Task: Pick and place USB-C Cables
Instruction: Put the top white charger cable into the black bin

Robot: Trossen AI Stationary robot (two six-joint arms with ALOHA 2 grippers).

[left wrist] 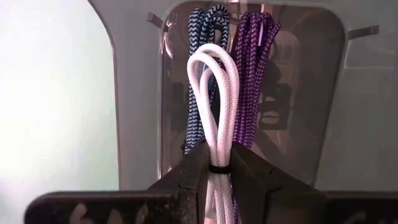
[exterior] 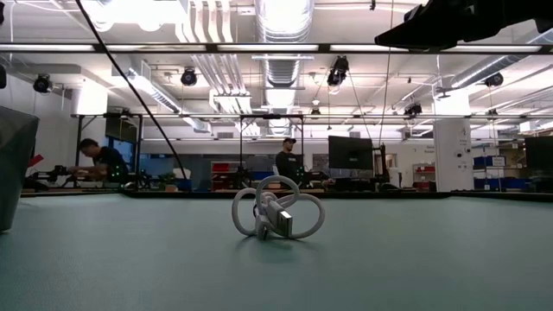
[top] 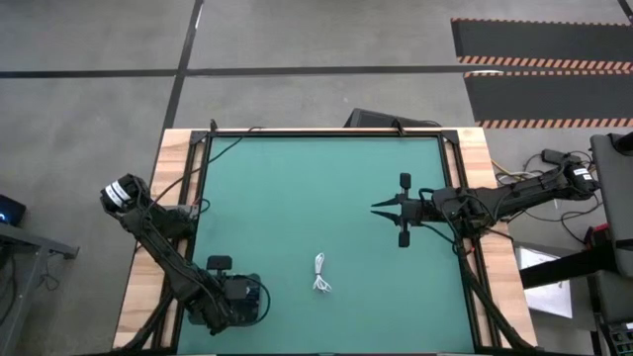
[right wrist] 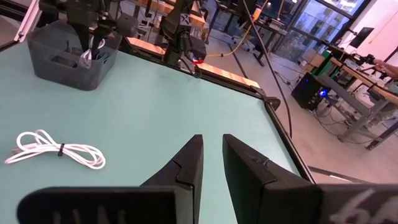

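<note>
A white coiled USB-C cable point(top: 321, 274) lies flat on the green table near its near edge, also in the low view point(exterior: 276, 212) and the right wrist view point(right wrist: 56, 149). My left gripper point(left wrist: 219, 155) is down inside a grey bin point(right wrist: 68, 62) at the table's near-left corner point(top: 237, 297), shut on a second white cable point(left wrist: 214, 87). A blue-and-white braided cable point(left wrist: 202, 68) and a purple braided cable point(left wrist: 252, 74) lie in the bin beside it. My right gripper point(right wrist: 212, 146) hovers over the table's right half point(top: 381, 208), open by a narrow gap and touching nothing. My left gripper pinches the white cable's bundled strands between its two fingers at the thin black tie point(left wrist: 217, 168). It comes from above, pointing down into the bin. The looped end point(left wrist: 211, 56) reaches past the fingertips toward the bin's floor, between the two braided cables; I cannot tell whether it touches.
The grey bin's wall point(exterior: 13, 164) stands at the low view's left edge. Wooden rails point(top: 178, 188) border the green mat. Bare mat lies between the loose white cable and my right gripper. People work at benches in the room beyond the far edge point(exterior: 285, 164).
</note>
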